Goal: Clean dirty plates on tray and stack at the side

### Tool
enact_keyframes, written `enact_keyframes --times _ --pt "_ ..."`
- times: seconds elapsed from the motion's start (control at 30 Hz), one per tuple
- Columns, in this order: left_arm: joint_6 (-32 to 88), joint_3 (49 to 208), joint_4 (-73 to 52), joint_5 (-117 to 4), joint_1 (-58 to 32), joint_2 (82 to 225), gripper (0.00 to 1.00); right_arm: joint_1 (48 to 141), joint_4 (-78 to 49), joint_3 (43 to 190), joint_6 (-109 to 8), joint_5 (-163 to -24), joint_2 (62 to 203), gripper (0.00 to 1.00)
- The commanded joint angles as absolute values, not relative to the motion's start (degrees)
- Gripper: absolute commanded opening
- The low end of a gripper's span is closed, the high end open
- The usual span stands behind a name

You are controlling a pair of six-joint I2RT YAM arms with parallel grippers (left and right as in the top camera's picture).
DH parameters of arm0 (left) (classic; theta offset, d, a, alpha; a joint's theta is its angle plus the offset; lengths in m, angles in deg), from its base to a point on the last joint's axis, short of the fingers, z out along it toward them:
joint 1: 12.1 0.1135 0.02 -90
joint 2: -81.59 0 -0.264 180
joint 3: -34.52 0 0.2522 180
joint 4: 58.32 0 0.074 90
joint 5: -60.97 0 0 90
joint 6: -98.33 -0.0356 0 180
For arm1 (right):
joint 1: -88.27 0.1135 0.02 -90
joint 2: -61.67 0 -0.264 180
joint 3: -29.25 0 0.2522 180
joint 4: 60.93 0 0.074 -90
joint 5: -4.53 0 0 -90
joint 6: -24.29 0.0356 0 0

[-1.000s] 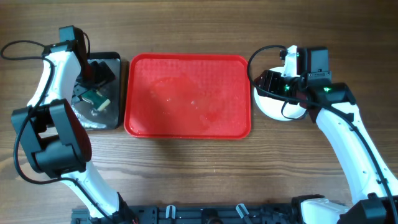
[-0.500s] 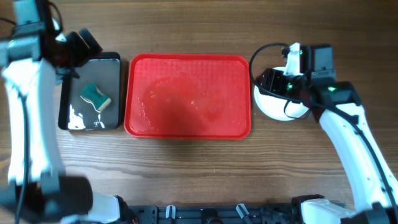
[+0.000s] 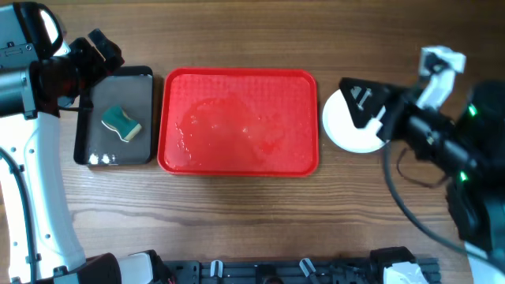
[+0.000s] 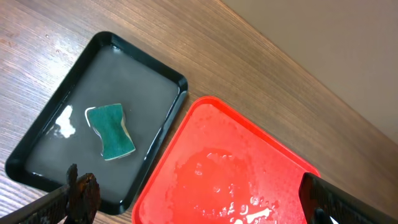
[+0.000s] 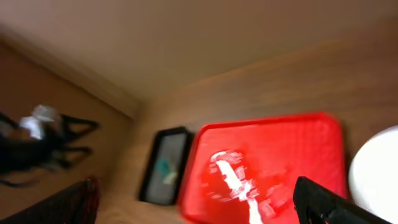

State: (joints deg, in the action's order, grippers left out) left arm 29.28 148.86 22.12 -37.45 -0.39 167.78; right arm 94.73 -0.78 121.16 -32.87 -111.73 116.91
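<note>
The red tray (image 3: pixel 237 118) lies in the middle of the table, wet and with no plates on it; it also shows in the left wrist view (image 4: pixel 230 180) and the right wrist view (image 5: pixel 267 162). A white plate (image 3: pixel 347 130) rests on the wood just right of the tray, partly under my raised right gripper (image 3: pixel 360 102). That plate's pale edge (image 5: pixel 376 168) shows at the right of the right wrist view. Whether others lie beneath it I cannot tell. My right gripper (image 5: pixel 199 205) is open and holds nothing. My left gripper (image 3: pixel 106 49) (image 4: pixel 199 208) hangs open above the black tray's far corner.
A black tray (image 3: pixel 95 150) holding water stands left of the red one, and a green and yellow sponge (image 3: pixel 121 124) (image 4: pixel 111 130) lies in it. Bare wooden table surrounds both trays.
The right gripper opened wider above the white plate and rose up and to the right. The left arm lifted off the black tray, leaving the sponge in it.
</note>
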Motion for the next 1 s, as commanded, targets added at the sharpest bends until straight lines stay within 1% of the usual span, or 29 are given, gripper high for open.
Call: enact_keyframes --times 0.0,0.1,0.23,0.43,0.57,0.67,0.83,0.97 --pt "30.0 148.9 22.2 -38.4 -0.4 167.9 1.0 94.8 2.3 121.5 -22.8 -109.7 115.0 1.0" --pt "30.0 148.9 22.2 -38.4 -0.4 167.9 1.0 94.8 5.2 121.5 -26.3 -103.5 113.9 1.0" --pt "30.0 148.9 22.2 -38.4 -0.4 167.9 1.0 94.8 6.0 121.5 -31.6 -97.2 112.7 1.0" --pt "30.0 148.9 22.2 -38.4 -0.4 168.0 1.0 94.8 4.3 119.2 -45.5 -90.9 109.7 1.0" --pt "30.0 148.9 22.2 -38.4 -0.4 168.0 1.0 94.8 -3.1 111.5 -53.4 -89.8 104.8 1.0" --pt "30.0 148.9 22.2 -38.4 -0.4 168.0 1.0 94.8 -12.0 101.7 -57.7 -89.5 98.9 1.0" --pt "30.0 148.9 22.2 -38.4 -0.4 168.0 1.0 94.0 -26.8 84.6 -59.6 -89.2 87.4 1.0" --pt "30.0 148.9 22.2 -38.4 -0.4 168.0 1.0 93.2 -35.8 74.5 -59.2 -89.3 80.9 1.0"
